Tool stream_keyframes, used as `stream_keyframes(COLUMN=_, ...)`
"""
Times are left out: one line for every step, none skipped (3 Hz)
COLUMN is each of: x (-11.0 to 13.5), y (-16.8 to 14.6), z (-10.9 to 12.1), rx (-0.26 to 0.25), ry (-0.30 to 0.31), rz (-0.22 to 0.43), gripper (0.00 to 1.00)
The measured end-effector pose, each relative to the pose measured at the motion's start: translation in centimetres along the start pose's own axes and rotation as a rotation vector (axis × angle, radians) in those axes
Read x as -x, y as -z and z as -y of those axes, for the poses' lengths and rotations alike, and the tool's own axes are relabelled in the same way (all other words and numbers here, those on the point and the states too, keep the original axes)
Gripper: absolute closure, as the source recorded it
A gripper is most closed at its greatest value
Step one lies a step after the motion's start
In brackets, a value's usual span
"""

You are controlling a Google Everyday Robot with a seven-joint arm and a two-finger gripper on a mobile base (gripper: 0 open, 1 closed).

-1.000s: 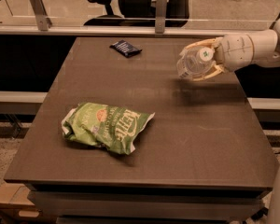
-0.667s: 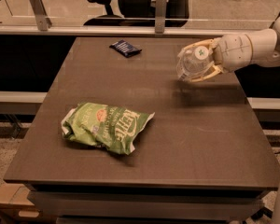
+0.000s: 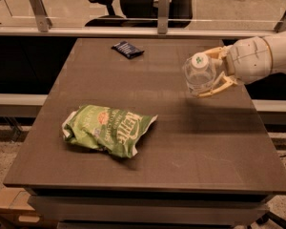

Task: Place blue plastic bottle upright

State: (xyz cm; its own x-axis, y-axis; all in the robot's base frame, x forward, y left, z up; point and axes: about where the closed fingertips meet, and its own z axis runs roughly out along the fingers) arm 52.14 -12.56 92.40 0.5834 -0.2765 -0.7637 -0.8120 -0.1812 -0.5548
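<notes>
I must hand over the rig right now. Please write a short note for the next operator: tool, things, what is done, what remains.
The tool is over the right side of the table, shut on the blue plastic bottle.
Bottle: in the air, not upright, white cap facing the camera; its shadow falls on the table below.
The green chip bag lies front left, the dark blue packet near the far edge, both apart from it.
Done: bottle grasped.
Left: turn it cap up, set it on the table, release.

Table (image 3: 190, 142) bears 1 chip bag (image 3: 107, 130) and 1 blue packet (image 3: 127, 49), hand (image 3: 203, 73) above right side.
</notes>
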Motion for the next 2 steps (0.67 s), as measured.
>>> stream_keyframes(x=2.55, y=-1.25, z=-2.55, rx=0.009, ry=-0.035, rz=-0.005, gripper=1.0)
stream_keyframes(x=3.53, y=-1.42, z=-3.24, rx=-0.007, ry=-0.045, rz=0.055, gripper=1.0)
